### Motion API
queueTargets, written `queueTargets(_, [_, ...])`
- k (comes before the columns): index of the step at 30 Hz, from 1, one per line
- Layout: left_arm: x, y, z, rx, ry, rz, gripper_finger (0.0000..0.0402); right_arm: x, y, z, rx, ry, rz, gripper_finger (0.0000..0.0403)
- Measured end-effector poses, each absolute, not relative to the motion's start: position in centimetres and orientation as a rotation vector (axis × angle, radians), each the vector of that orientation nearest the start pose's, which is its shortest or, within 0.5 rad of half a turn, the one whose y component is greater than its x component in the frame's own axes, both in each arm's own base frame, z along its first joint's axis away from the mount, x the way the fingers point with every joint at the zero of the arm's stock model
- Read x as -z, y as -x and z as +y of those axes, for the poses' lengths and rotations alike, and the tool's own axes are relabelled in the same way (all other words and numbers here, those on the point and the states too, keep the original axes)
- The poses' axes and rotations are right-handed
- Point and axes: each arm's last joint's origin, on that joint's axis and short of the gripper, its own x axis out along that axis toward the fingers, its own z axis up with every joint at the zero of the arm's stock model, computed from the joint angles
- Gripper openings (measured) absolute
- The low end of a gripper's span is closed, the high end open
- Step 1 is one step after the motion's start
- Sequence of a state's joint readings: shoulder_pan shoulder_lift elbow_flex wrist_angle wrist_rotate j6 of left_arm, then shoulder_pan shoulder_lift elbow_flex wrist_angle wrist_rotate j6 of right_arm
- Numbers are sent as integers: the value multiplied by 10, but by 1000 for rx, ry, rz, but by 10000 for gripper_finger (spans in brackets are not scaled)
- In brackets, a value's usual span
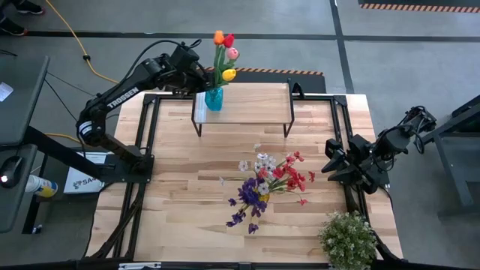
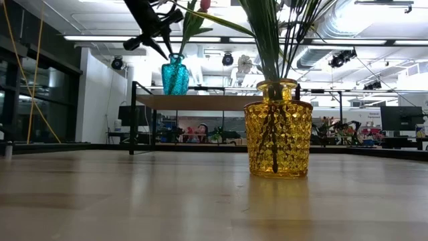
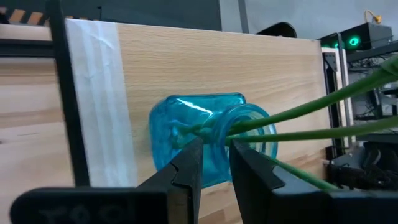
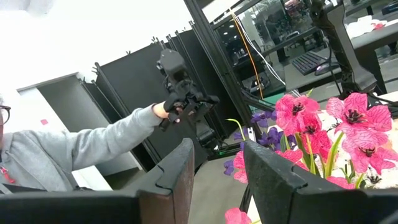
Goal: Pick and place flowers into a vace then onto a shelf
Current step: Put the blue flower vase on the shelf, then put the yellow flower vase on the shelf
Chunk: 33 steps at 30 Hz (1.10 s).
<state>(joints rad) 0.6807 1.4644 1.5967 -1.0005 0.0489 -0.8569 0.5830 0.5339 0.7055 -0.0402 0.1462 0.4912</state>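
Overhead, left fingers (image 3: 214, 163) are part open at the blue vase (right fingers (image 4: 217, 165) spread).

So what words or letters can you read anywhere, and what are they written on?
"TROSSEN": white letters along the left arm, seen from above.
"SA...": the start of a word on a white label beside the table's left edge; the rest is hidden by the frame.
White paper at the far left: print too small to read.
Nothing readable on the blue vase, the yellow vase or the shelf.
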Motion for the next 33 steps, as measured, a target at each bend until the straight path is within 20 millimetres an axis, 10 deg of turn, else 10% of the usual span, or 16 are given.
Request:
queueTargets(16, [-414,-200,163,-986,994,539,112,-351,-102,62,-459,-529,-14,130])
queueTargets(33, [-468,-136,75,-873,882,693,112,-341,-100,67,-612,-574,159,130])
